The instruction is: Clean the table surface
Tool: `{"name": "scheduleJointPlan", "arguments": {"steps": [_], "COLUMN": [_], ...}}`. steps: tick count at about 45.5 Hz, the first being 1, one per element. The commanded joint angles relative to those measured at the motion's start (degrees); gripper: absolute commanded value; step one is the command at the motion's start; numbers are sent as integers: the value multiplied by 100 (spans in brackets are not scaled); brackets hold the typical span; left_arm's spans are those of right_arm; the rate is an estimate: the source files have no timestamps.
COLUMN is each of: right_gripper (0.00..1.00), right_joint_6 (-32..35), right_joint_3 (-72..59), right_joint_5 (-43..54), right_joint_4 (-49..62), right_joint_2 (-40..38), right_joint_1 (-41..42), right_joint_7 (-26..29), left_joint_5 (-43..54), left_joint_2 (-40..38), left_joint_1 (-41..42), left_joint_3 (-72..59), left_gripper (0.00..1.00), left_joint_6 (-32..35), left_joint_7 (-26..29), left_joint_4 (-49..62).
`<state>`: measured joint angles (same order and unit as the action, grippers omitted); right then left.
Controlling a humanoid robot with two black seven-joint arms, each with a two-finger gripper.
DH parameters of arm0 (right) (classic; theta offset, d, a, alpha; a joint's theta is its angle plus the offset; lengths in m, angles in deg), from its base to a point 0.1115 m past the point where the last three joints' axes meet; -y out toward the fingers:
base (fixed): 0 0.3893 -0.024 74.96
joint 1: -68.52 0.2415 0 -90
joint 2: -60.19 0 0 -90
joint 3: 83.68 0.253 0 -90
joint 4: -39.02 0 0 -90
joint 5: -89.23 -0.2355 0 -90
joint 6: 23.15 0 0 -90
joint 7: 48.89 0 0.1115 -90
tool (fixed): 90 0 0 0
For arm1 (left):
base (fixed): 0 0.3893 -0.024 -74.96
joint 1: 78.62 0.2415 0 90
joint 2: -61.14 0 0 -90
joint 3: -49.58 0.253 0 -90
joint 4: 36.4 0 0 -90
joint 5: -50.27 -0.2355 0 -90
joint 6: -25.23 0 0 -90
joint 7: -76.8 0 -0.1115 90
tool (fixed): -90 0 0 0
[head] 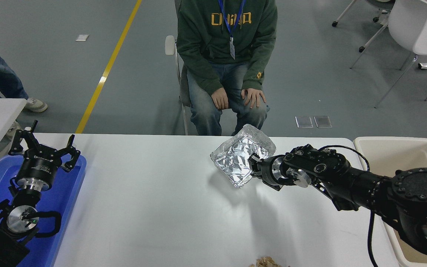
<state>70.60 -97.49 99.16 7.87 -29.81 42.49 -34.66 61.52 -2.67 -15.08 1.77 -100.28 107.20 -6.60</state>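
1. Desk: wide, plain white matte top with rounded corners, spanning most of the view.
2. Foil tray: crinkled silver, shallow, tilted up off the desk; nothing visible inside.
3. Right end effector clamped on the tray's near right rim.
4. Left end effector parked lower left, fingers spread, above a blue plastic tray.
5. Beige bin at the desk's right end.
6. Crumpled tan scrap at the near edge.
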Motion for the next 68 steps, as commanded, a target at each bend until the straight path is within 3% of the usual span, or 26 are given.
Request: {"name": "scheduleJointPlan", "arguments": {"steps": [1,21,54,68], "right_gripper": [0,0,0,0], "right_joint_6": [12,21,636,785], "right_joint_3": [36,326,643,660], "right_joint_5": [0,0,0,0], "right_joint_4": [-13,-698,-2263,-2869], "right_joint_2": [0,0,-2522,-3173], "right_joint_1": [239,863,1892,2023], "right_joint_7": [-17,-43,-35,-26], "left_joint_5": [0,0,0,0], "left_joint_2": [0,0,0,0], "left_joint_1": [0,9,0,0], "left_joint_3": [0,0,0,0], "left_gripper": [100,100,100,100], "left_joint_6": [0,0,0,0], "left_joint_7": [1,1,1,1], "left_joint_4": [0,0,0,0]}}
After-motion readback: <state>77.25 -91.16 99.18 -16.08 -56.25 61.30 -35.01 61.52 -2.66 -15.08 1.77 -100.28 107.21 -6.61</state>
